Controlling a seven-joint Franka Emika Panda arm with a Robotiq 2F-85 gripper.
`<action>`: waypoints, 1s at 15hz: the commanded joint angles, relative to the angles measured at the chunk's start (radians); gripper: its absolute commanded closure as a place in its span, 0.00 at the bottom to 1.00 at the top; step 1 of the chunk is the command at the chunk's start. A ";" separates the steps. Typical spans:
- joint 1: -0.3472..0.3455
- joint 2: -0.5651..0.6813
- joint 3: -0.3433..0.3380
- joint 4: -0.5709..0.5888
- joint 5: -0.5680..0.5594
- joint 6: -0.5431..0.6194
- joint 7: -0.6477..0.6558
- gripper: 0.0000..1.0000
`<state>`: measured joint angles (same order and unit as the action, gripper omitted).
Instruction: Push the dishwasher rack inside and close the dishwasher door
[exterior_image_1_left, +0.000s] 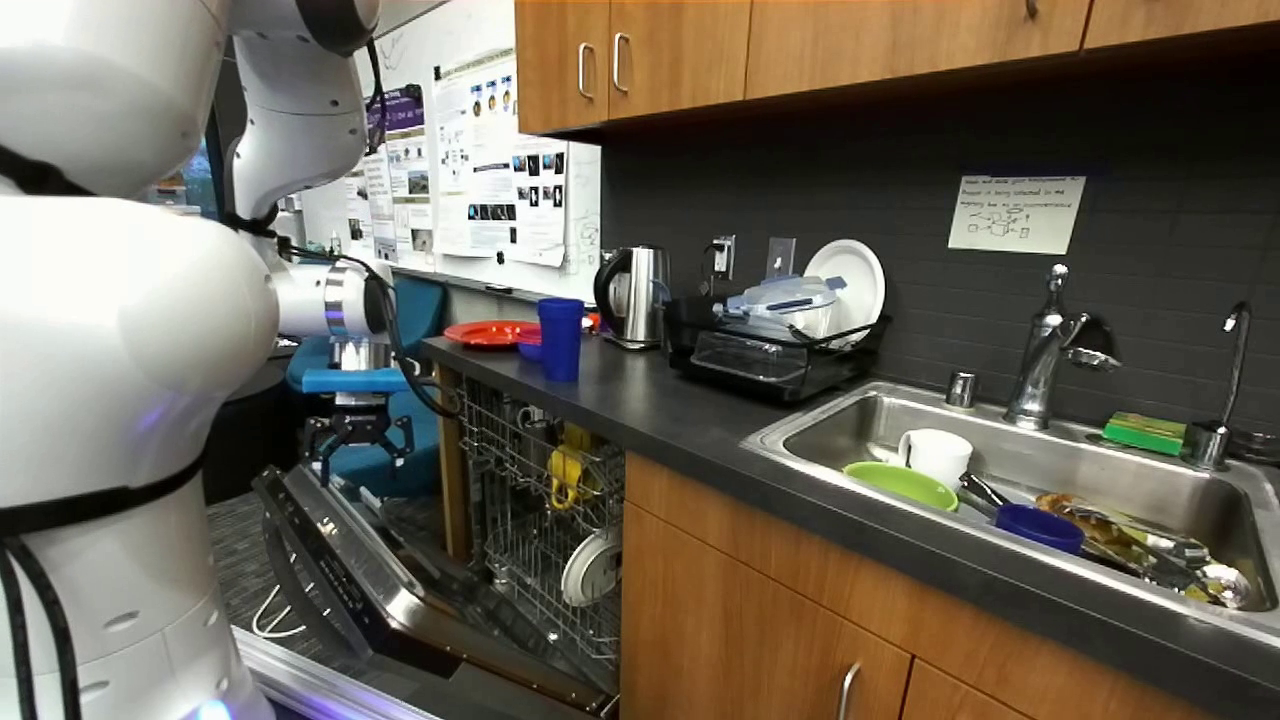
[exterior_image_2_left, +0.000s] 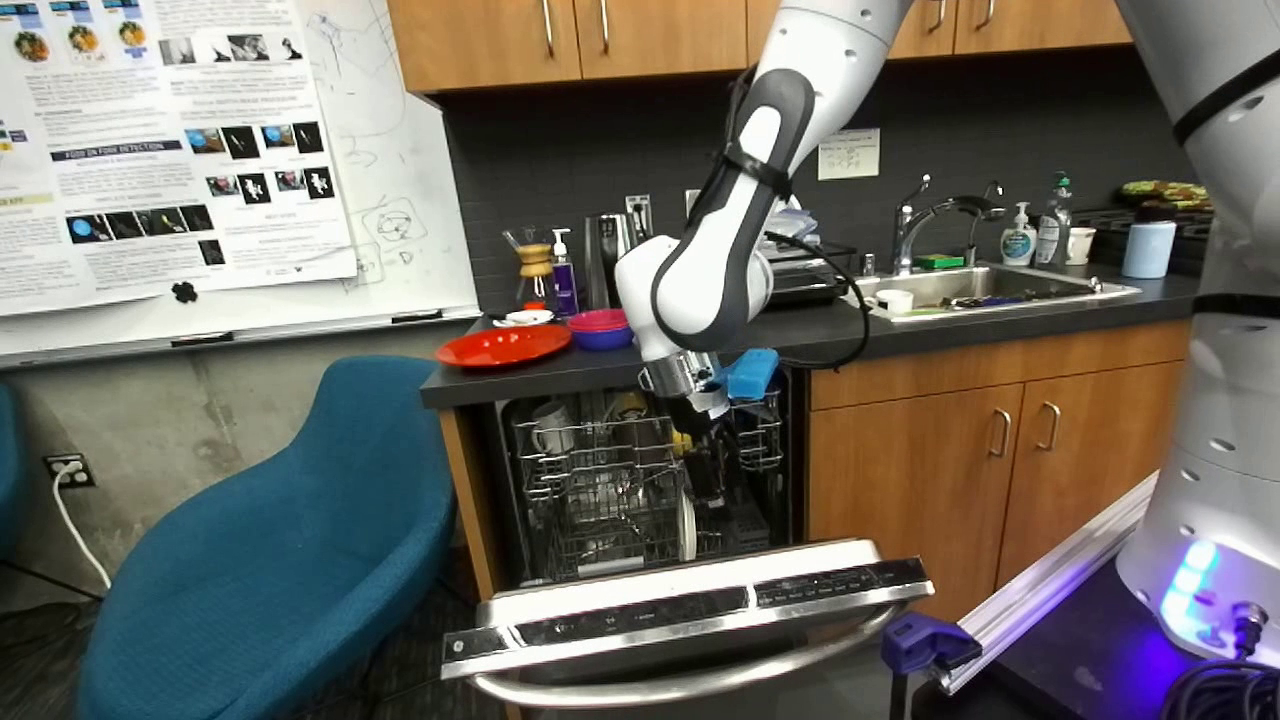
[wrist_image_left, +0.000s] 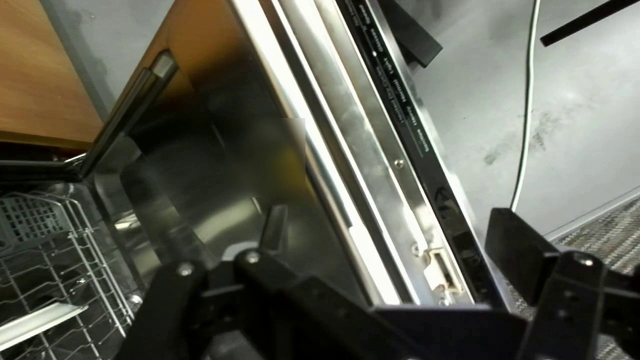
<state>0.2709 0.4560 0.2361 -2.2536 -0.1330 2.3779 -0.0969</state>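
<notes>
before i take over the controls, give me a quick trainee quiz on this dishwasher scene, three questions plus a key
1. True or false: the dishwasher door stands partly open, at a slant.

2. Multiple choice: which of these shows in the lower dishwasher rack?
a) a green bowl
b) a white plate
c) a tall blue cup

3. Short reply: is the pincer open or shut, and what shows it?

Key:
1. True.
2. b.
3. Open; its fingers stand well apart in the wrist view.
</notes>
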 joint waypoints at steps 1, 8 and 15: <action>-0.021 -0.039 0.041 -0.016 0.047 -0.073 -0.073 0.00; 0.000 -0.005 0.078 0.021 0.054 -0.161 -0.111 0.00; 0.031 0.022 0.098 0.022 0.045 -0.079 -0.102 0.00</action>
<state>0.2869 0.4652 0.3287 -2.2372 -0.0959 2.2616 -0.1929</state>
